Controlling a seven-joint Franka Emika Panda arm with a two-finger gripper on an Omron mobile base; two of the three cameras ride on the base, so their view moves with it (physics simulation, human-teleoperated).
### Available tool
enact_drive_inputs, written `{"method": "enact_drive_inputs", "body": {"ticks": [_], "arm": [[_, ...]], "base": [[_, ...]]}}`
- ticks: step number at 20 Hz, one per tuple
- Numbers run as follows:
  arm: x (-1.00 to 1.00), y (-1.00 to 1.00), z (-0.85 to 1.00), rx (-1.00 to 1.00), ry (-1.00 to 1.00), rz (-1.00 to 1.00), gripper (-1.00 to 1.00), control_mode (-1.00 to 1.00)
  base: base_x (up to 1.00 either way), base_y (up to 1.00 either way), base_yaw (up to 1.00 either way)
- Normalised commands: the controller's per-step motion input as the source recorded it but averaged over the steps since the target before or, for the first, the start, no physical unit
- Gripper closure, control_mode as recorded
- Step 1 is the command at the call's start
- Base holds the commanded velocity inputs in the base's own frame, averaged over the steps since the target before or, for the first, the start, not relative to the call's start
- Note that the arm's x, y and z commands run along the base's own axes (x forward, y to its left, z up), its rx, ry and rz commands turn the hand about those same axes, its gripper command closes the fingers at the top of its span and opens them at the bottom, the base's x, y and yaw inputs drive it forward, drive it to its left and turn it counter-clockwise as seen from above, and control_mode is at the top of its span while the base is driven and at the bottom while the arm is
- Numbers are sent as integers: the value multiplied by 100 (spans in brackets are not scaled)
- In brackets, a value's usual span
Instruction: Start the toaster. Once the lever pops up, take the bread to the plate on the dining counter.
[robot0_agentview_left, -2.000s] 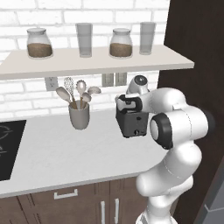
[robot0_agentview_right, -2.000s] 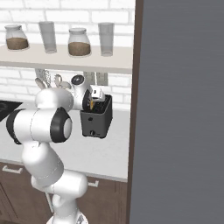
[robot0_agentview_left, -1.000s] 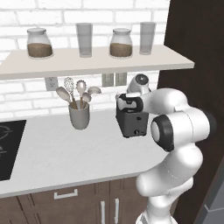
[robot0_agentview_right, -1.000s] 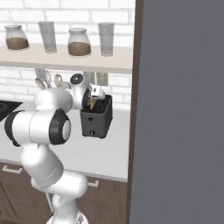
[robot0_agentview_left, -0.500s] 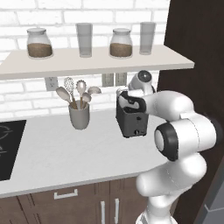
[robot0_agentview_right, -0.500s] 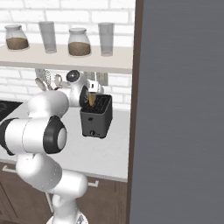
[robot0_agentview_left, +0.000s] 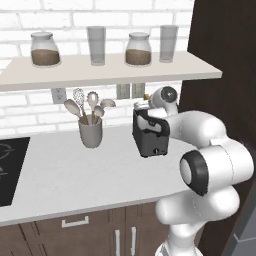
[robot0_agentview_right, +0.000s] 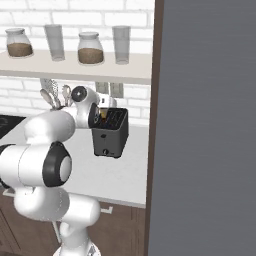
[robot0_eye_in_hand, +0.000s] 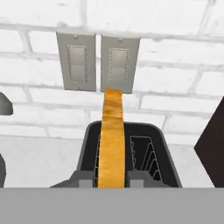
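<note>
The gripper (robot0_eye_in_hand: 112, 178) is clamped on the bread (robot0_eye_in_hand: 111, 144), fingers (robot0_eye_in_hand: 86, 178) either side of the crust. The slice stands upright, edge-on, above the left slot of the toaster (robot0_agentview_left: 150, 132) on the white worktop (robot0_agentview_left: 75, 170), near the utensil cup (robot0_agentview_left: 90, 133).

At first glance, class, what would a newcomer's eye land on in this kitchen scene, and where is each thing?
The big white arm curls over the counter, its gripper closed on the orange-crusted bread standing edge-on between its fingertips above the toaster. The dark toaster sits by the brick wall beneath two wall plates, right of a grey utensil cup.
</note>
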Motion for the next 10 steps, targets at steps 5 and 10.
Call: {"method": "enact_drive_inputs", "body": {"ticks": [5,10], "arm": [[-36,0,39,0,0,0,100,-100],[-55,0,35,0,0,-1,100,-100]], "base": [[0,0,0],[0,0,0]]}}
